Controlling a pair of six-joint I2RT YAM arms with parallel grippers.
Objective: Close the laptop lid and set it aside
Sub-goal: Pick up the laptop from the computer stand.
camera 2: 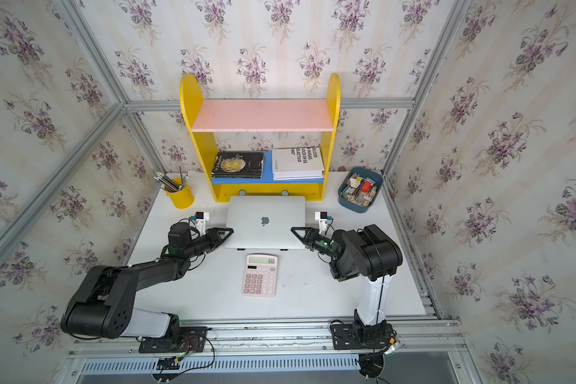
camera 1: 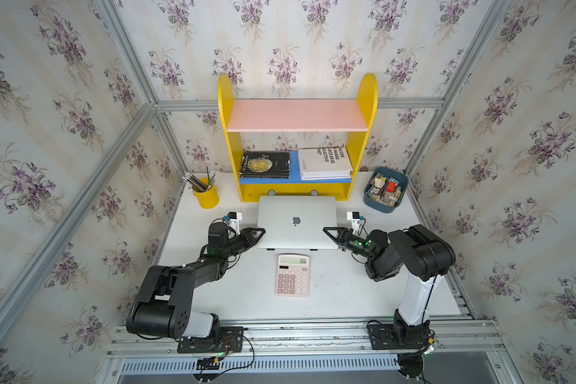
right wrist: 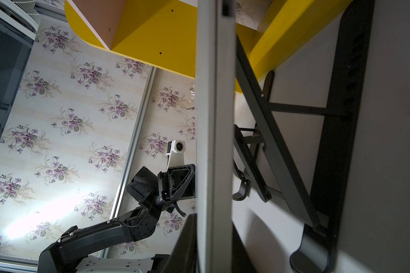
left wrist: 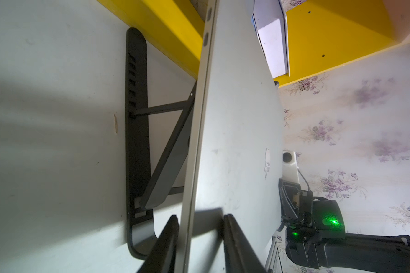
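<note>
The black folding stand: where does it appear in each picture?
Top views: almost hidden under the closed laptop; only small feet show at its front edge.
Left wrist: black folding stand on the table beside the laptop's edge.
Right wrist: stand beyond the edge.
Shared landmark: yellow shelf.

top views bright, even, bowed at the edges; wrist views dim, shadowed, perhaps slightly soft, wallpaper [right wrist: 29,227] glaring.

I count: one laptop [camera 1: 296,222] | one stand [left wrist: 137,132] | one calculator [camera 1: 292,275] | two books [camera 1: 265,164] | one shelf unit [camera 1: 225,109] | one pencil cup [camera 1: 207,196] | one bin [camera 1: 385,189] | two grippers [camera 1: 259,232].
</note>
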